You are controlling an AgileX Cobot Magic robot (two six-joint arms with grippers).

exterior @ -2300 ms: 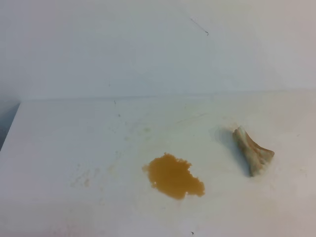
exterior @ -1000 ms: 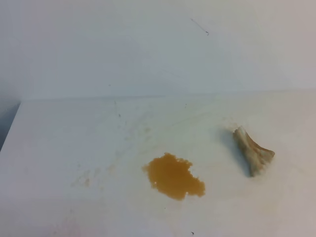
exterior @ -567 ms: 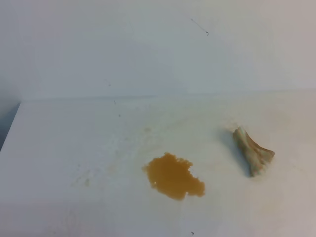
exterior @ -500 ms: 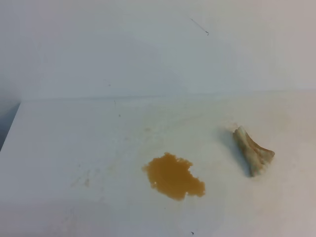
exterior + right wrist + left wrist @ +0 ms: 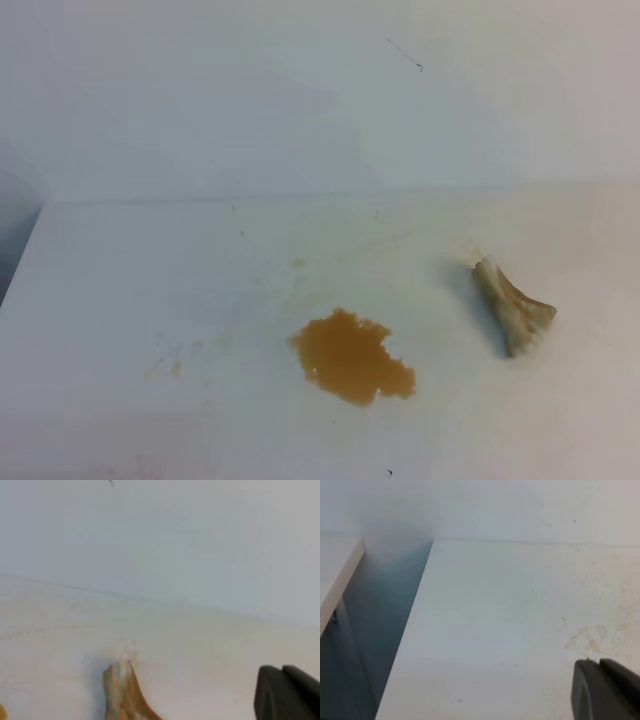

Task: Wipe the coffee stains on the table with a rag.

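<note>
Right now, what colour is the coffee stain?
Orange-brown stain, clearest in the exterior high view.

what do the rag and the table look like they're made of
Rag: soft woven cloth, by its wrinkles and twisted folds; beige with brown staining. Table: seemingly a hard, smooth white laminate or painted board, matte; the coffee stain pools on top rather than soaking in.
</note>
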